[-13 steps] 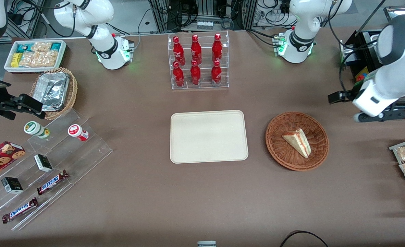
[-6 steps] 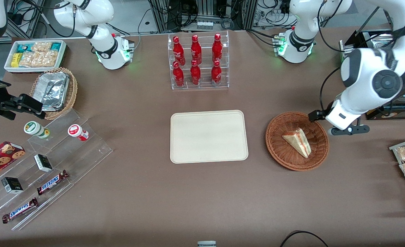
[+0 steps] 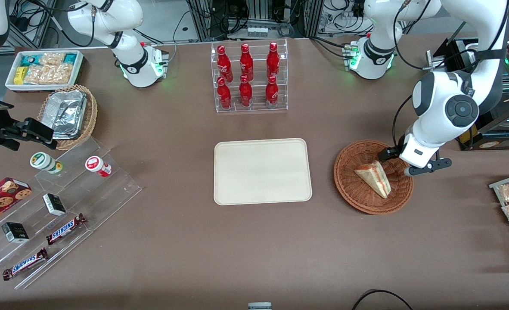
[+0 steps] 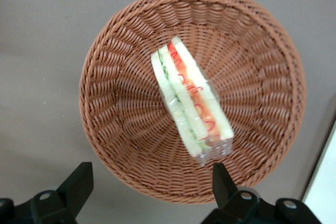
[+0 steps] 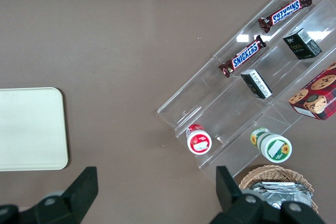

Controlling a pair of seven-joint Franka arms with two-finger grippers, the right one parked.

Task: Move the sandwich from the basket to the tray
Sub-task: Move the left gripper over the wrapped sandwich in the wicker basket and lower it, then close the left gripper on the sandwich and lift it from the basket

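Reaching for the sandwich

The tool point(image 3: 398, 162) hangs wide open and empty above the basket point(image 3: 347, 172); next it must drop around the sandwich point(image 3: 374, 177), then go to the tray point(image 3: 262, 171).

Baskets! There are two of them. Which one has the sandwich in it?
The reddish-brown basket under the gripper holds the sandwich. The lighter wicker basket, toward the parked arm's end, holds crumpled foil trays.

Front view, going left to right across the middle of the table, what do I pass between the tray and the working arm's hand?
tray → basket → sandwich lying in the basket → hand, open above the basket's rim.
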